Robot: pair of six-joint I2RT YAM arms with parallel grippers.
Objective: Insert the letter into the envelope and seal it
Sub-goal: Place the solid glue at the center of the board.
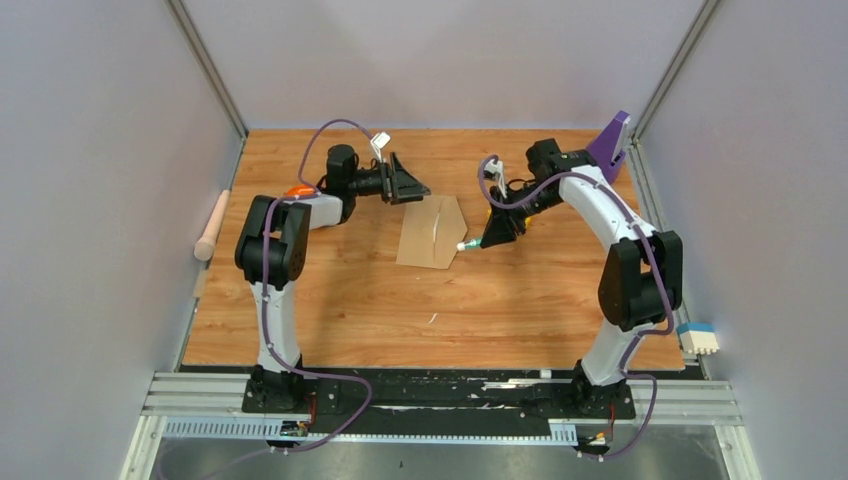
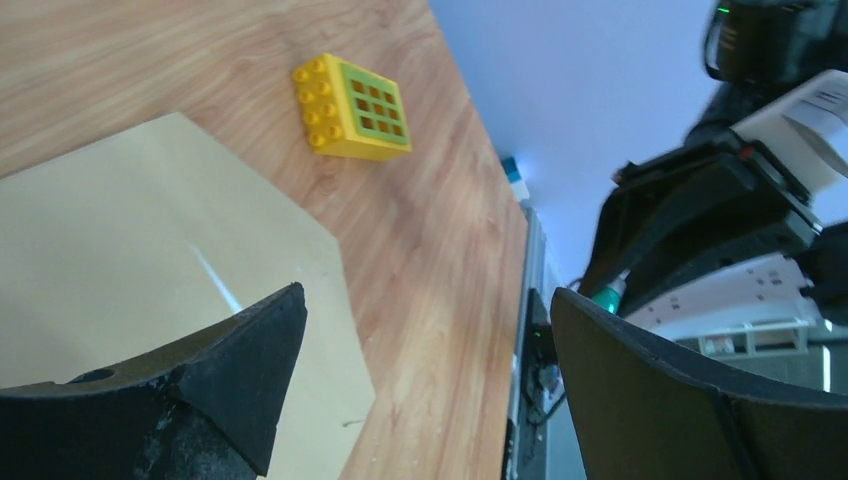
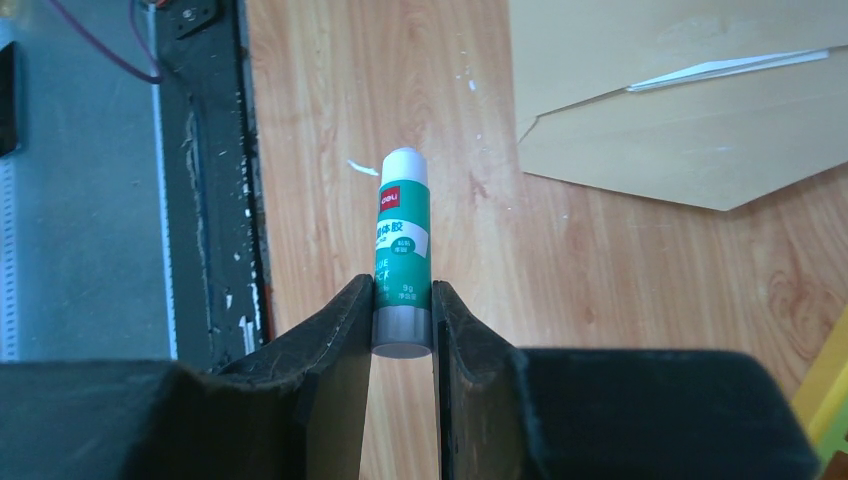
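The tabletop (image 1: 330, 300) carries the envelope (image 1: 430, 232) flat, just under and ahead of the left gripper (image 1: 408, 187), whose jaws gape wide and empty. It lies just beside the tip of the right gripper (image 1: 497, 232), pinched on the base of a glue stick (image 3: 403, 240); a thin white sliver at the flap seam looks like the letter (image 3: 715, 70), tucked inside. With nothing pinning the paper, the glue stick may drag or crease it; both arms reach forward, elbows raised, wrists angled inward.

One envelope (image 1: 430, 235), one glue stick (image 3: 402, 262), one yellow brick (image 2: 350, 106).
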